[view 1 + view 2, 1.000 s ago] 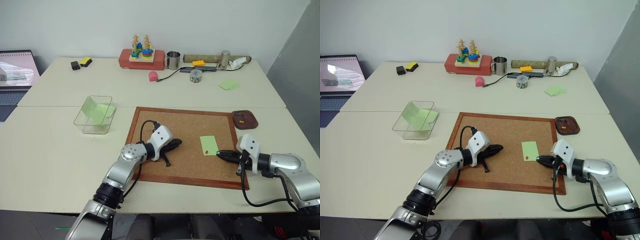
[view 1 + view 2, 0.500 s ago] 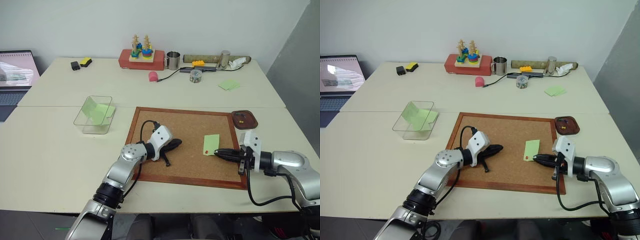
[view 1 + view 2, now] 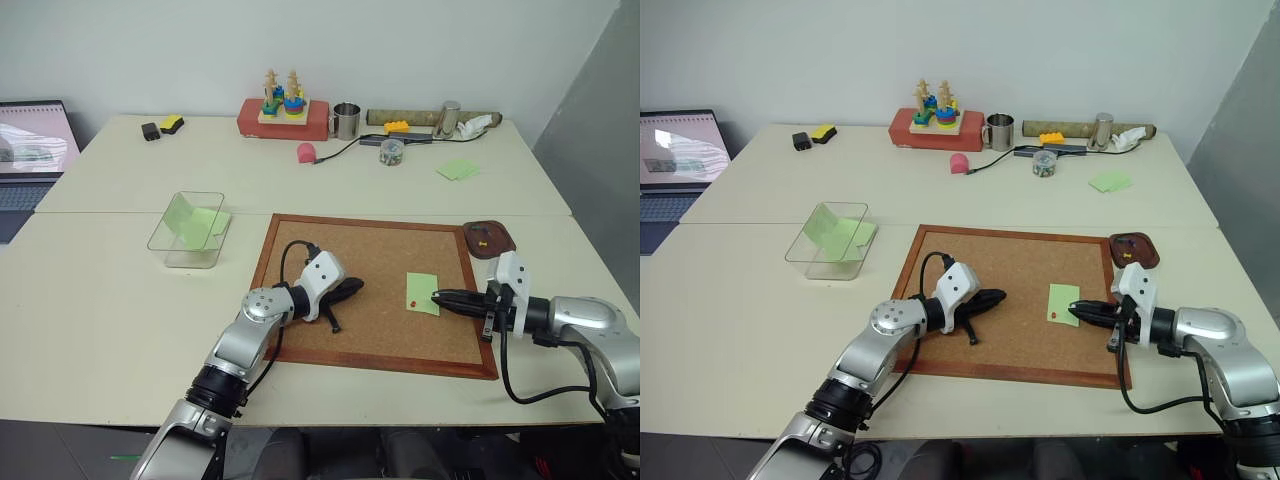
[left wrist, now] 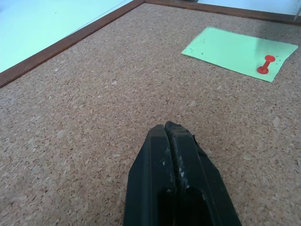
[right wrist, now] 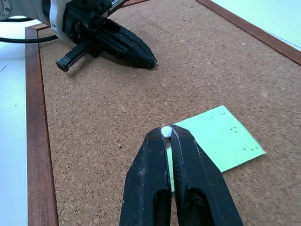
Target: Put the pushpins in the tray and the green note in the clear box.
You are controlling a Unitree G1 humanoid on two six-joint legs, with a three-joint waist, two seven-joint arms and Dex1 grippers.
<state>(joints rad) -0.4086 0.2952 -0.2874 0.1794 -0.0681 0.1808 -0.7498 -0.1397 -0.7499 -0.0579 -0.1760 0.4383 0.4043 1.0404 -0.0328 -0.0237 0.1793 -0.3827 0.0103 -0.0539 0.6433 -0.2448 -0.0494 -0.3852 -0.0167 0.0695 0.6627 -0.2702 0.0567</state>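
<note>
The red pushpin (image 3: pixel 411 301) sits on the green note (image 3: pixel 422 293), at the note's near corner on the robot's left, and the right gripper (image 3: pixel 437 296) is just beside the note's opposite long edge. It points leftward across the sheet, so the pin lies straight ahead of its tips. Its fingers are pressed together (a pale speck shows at their tip; I cannot tell what it is). The note lies flat on the cork board (image 3: pixel 300 350), its long axis running away from the robot. The left gripper (image 3: pixel 358 286), also closed, rests well apart toward the board's middle, so the right arm is nearer. The yellow pushpin (image 3: pixel 484 238) is already in the tray (image 3: pixel 503 244).
</note>
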